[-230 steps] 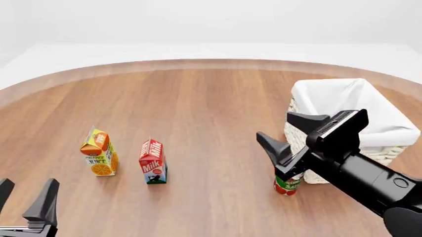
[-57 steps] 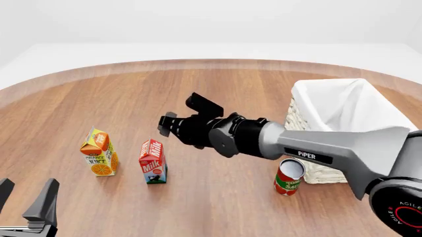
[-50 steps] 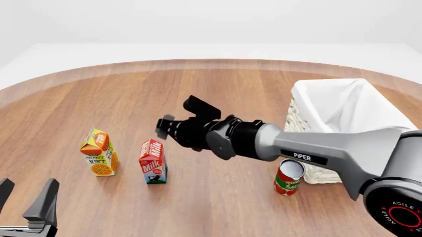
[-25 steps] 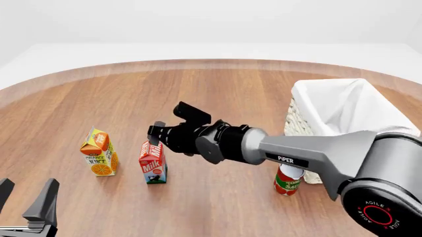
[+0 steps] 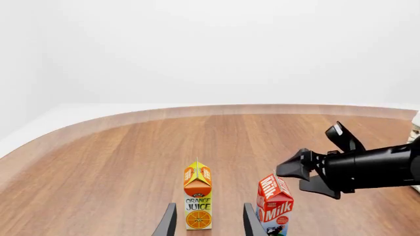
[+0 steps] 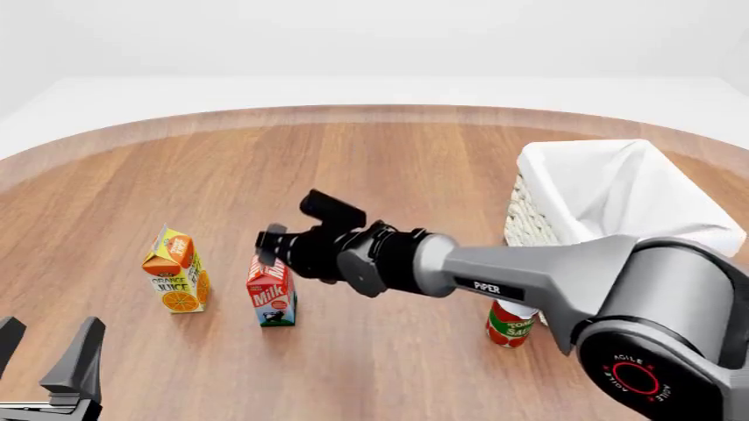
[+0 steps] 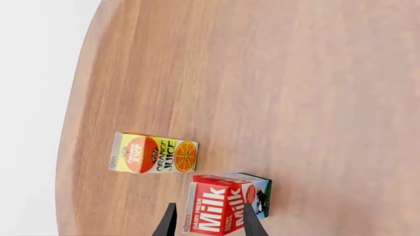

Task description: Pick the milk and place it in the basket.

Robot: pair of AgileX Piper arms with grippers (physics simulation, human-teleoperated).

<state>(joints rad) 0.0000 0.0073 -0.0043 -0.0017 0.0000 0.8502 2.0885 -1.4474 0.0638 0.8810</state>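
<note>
**Right hand open just above the milk**

On my front view the milk (image 6: pixel 272 292) stands upright on the wooden worktop (image 6: pixel 387 175), left of centre, with the orange juice carton (image 6: pixel 175 272) just beside it on its left, not touching. My right arm reaches across from the right, turned on its side, and the right hand (image 6: pixel 293 230) sits at the carton's red top with its fingers spread. In the right wrist view the two fingertips (image 7: pixel 169 221) straddle the red gable end of the milk (image 7: pixel 223 204); I cannot tell whether either one touches the carton, and nothing is gripped.

The basket (image 6: pixel 620 210) stands well apart at the right edge of the worktop, white cloth lining showing. A small red can (image 6: pixel 511 324) stands at its near corner, partly hidden behind my right arm.

My left hand (image 6: pixel 47 360) is at the lower left corner of the front view, open and holding nothing. Its wrist view looks between its fingers at the juice carton (image 5: pixel 197 196) and the milk (image 5: pixel 274 204).
</note>
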